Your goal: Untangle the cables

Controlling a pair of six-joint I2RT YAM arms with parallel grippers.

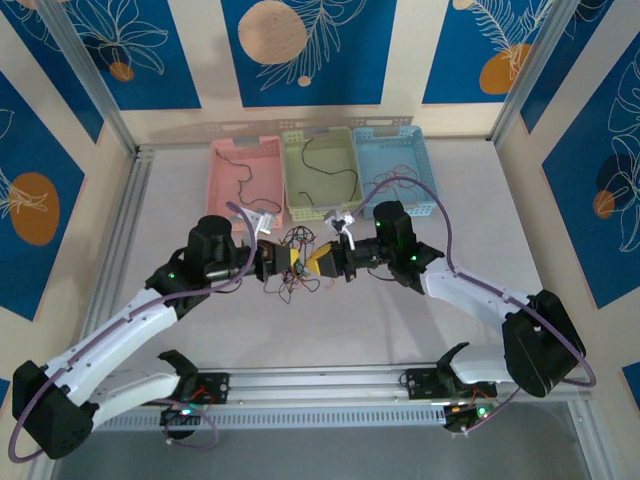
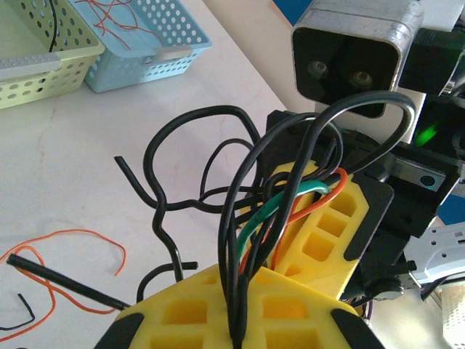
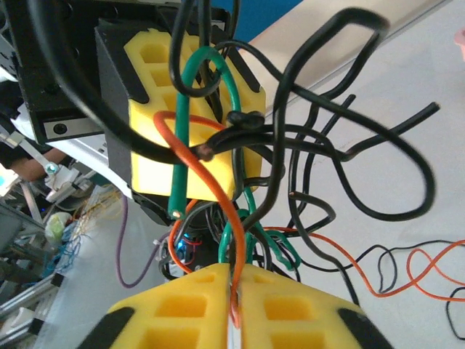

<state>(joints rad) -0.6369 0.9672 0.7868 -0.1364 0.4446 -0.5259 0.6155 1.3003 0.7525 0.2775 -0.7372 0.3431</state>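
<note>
From above the cables (image 1: 297,240) blur into one knot, perhaps too fine to separate; wrist views crop them

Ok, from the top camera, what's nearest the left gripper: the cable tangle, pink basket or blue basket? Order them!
1. cable tangle, right at the left gripper.
2. pink basket, just behind it.
3. blue basket, back right.

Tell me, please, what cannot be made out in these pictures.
- Top view: the cables are too small to trace singly.
- Left wrist view: the left gripper is cut by the bottom edge; its jaws hide how many strands it pinches.
- Right wrist view: the right gripper is cut likewise; the nearest black loops are blurred.
</note>
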